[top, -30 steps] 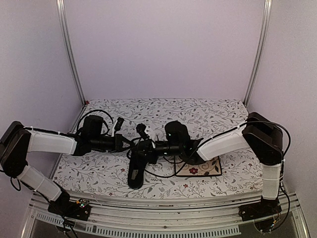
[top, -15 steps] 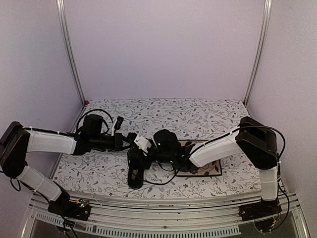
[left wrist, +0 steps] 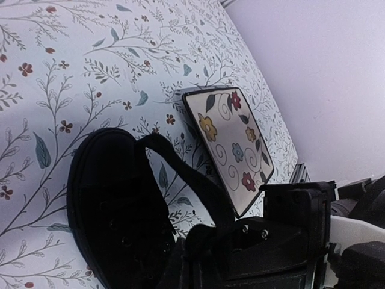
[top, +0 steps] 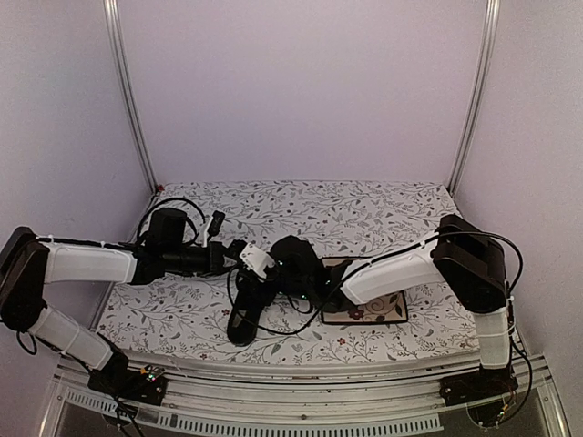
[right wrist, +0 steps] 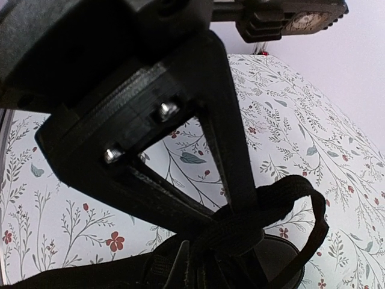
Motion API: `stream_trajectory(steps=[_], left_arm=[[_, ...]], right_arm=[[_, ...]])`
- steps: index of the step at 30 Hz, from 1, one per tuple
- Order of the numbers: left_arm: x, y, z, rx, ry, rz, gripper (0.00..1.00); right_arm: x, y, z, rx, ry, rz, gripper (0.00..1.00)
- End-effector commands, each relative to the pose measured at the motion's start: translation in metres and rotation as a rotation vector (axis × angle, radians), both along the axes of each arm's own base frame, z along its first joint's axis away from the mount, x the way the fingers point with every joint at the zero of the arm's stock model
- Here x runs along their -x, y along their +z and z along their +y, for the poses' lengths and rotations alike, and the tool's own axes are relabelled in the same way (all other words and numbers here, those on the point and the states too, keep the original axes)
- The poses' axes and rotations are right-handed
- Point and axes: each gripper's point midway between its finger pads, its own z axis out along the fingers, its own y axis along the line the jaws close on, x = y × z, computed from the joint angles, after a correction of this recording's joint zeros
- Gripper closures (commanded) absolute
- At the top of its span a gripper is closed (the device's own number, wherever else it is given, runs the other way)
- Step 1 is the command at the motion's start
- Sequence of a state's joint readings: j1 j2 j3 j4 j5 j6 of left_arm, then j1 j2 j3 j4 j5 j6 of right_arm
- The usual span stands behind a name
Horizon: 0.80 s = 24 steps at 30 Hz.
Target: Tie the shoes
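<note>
Flowered cloth (top: 383,209) bears shoe (left wrist: 114,211) (left pincer (left wrist: 201,241) and right pincer (right wrist: 231,226) pinch laces (right wrist: 301,192)).

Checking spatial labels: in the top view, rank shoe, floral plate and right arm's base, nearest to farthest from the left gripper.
From the left gripper:
1. Shoe, just below it.
2. Floral plate, to its right.
3. Right arm's base, near right corner.
</note>
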State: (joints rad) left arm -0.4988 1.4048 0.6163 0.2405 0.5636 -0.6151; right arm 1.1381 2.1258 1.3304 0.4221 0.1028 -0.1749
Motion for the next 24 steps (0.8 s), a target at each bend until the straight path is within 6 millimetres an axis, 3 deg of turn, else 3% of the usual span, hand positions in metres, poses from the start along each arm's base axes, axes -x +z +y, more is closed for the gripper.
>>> stream_trajectory(steps=[1,8,15,22,24], left_arm=[[-0.004,0.018,-0.001,0.022,0.001,-0.049,1.0],[-0.004,0.015,-0.003,0.022,-0.009,-0.044,1.0],[-0.002,0.01,-0.003,0.018,-0.012,-0.036,1.0],[-0.002,0.006,-0.002,0.013,-0.006,-0.031,1.0],[-0.002,0.004,-0.001,0.009,-0.003,-0.026,1.0]], right_arm=[[-0.013,-0.012,-0.011,0.088,-0.074,-0.041,0.98],[-0.027,-0.026,-0.014,0.152,-0.159,-0.02,0.95],[-0.029,-0.016,-0.012,0.088,-0.195,0.027,0.68],[-0.015,0.0,-0.012,-0.002,-0.171,0.09,0.6],[-0.005,0.014,-0.014,-0.051,-0.137,0.111,0.58]])
